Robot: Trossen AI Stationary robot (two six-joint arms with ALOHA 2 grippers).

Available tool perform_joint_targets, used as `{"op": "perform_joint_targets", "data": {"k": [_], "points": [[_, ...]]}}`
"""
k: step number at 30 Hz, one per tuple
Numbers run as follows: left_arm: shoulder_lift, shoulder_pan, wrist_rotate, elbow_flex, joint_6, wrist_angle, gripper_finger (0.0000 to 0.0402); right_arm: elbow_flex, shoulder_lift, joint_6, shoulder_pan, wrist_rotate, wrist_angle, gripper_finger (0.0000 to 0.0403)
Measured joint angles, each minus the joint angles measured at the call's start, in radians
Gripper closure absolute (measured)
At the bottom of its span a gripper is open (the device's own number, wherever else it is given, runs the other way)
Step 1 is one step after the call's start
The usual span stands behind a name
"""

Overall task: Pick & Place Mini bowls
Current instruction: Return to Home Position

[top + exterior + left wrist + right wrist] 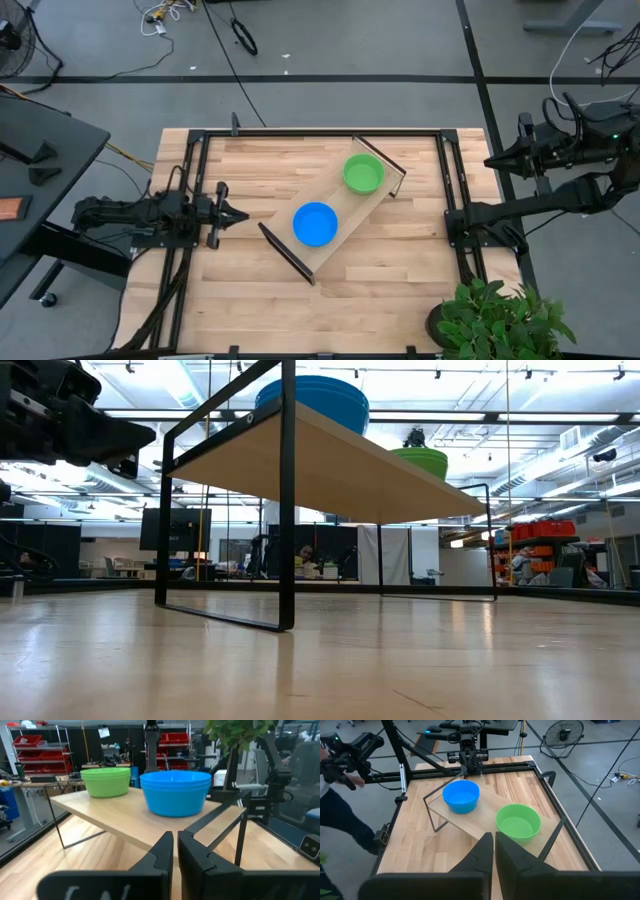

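From above, blue bowls (316, 223) and green bowls (363, 173) sit stacked on the shelf (341, 200), left tool (238, 213) over the surface's (250, 300) left side, right tool (492, 160) at its right edge. Low view: bowls perched up top. Wrist views: both tools' fingers together. I'd park wide of the shelf frame.

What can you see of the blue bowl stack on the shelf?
The blue bowl stack is bright blue, glossy and plastic-looking. It is made of round shallow bowls nested upright; their layered rims show in the left wrist view, and the top bowl is empty. It stands on the pale wooden shelf, towards the end nearer the left arm, apart from the green stack at the other end. Only the shelf board touches it.
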Motion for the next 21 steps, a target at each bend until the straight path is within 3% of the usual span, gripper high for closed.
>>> {"op": "perform_joint_targets", "data": {"k": [21], "points": [[0.000, 0.000, 0.003, 0.000, -0.001, 0.017, 0.0369, 0.000, 0.000, 0.000, 0.000, 0.000, 0.000, 0.0380]]}}
